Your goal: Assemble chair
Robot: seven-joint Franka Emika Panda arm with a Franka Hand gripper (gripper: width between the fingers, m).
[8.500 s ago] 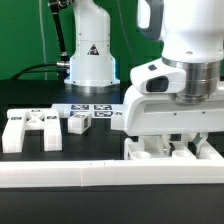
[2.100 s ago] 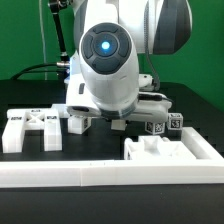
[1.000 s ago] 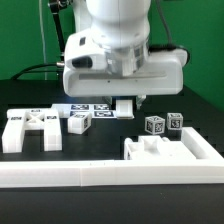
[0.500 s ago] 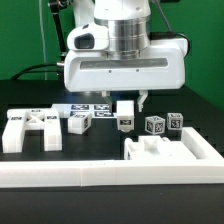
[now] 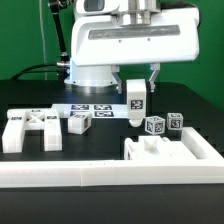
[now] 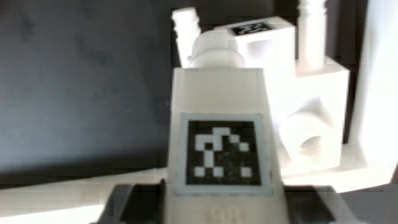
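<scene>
My gripper (image 5: 137, 88) hangs above the table's middle, shut on a blocky white chair leg (image 5: 134, 101) that bears a black-and-white tag. The leg hangs upright, clear of the table. In the wrist view the leg (image 6: 222, 120) fills the centre, with the jaws closed on its sides at the gripper (image 6: 217, 205). Other chair parts lie below: a U-shaped piece (image 5: 28, 128) at the exterior view's left, a small tagged piece (image 5: 80, 123), two tagged cubes (image 5: 155, 125) (image 5: 176, 122), and a larger white part (image 5: 170, 150) at the front right, which the wrist view shows behind the leg (image 6: 317, 95).
The marker board (image 5: 95, 110) lies flat behind the small piece. A long white border frame (image 5: 100, 175) runs along the table's front edge. The arm's white base (image 5: 90, 65) stands at the back.
The gripper has risen with the leg in it and shifted slightly toward the exterior view's right. The parts on the table have not moved.
</scene>
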